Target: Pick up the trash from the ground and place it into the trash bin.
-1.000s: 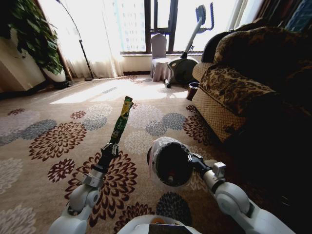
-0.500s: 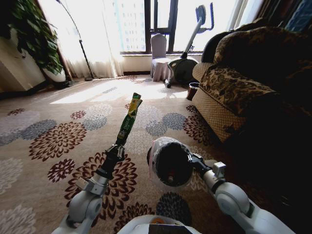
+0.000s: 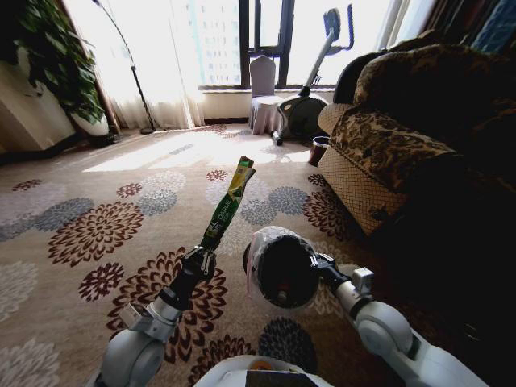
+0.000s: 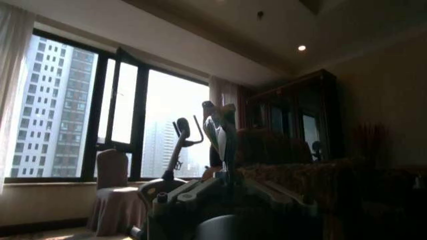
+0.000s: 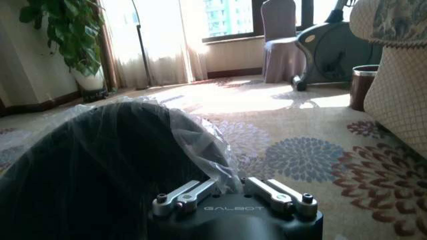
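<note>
The left gripper [image 3: 199, 261] is clamping the lower end of a long green wrapper [image 3: 228, 203], which is standing up and leaning to the right above the flowered carpet [image 3: 89, 234]. The right gripper [image 3: 311, 262] is pinching the rim of the trash bin [image 3: 279, 268], which is hanging off the floor, tipped with its lined mouth facing the robot, just right of the wrapper.

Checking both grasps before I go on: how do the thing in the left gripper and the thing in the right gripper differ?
The left gripper holds a green wrapper: long, thin and flat, standing up and leaning toward the bin. The right gripper holds the trash bin: round, bulky and black, lined with a translucent bag, tipped so its mouth faces the camera. The wrapper is pinched at its lower end; the bin is gripped at its rim. Both are held off the floral carpet.
</note>
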### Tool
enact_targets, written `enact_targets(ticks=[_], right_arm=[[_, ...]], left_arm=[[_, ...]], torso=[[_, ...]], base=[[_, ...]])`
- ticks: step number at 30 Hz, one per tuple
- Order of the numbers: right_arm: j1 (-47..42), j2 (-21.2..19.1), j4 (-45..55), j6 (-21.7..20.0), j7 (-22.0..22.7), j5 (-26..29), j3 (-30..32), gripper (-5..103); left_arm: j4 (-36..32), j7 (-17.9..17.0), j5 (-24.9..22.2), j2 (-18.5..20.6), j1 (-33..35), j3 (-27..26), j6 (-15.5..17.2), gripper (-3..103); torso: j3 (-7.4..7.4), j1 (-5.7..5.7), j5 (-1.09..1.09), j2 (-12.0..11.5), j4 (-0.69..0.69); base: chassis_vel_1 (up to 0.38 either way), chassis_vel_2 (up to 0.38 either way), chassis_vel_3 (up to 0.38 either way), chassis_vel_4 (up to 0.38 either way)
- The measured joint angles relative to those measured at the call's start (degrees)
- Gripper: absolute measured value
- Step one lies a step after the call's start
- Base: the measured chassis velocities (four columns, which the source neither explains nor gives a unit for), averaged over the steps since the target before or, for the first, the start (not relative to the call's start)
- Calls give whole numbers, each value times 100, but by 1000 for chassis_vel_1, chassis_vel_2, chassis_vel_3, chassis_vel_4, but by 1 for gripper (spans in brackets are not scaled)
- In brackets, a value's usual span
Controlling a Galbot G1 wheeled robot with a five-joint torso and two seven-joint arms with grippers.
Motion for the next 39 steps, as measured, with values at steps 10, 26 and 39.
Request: enact_targets(ticks=[10, 26, 39], right_arm=[[1640, 563, -812, -186, 311, -322, -286, 0], [2569, 803, -1277, -315, 517, -166, -971, 0], [4442, 1248, -2192, -574, 947, 340, -2517, 0]], left_arm=[[-384, -11, -70, 5, 149, -31, 130, 0], [-618, -538, -1400, 674, 289, 2, 1207, 0], [-603, -2388, -5608, 291, -950, 108, 3217, 0]], torso=[[1, 0, 3, -1, 5], [1, 0, 3, -1, 1], [1, 0, 1, -2, 5]], base=[[0, 0, 0, 0], [0, 0, 0, 0], [0, 0, 0, 0]])
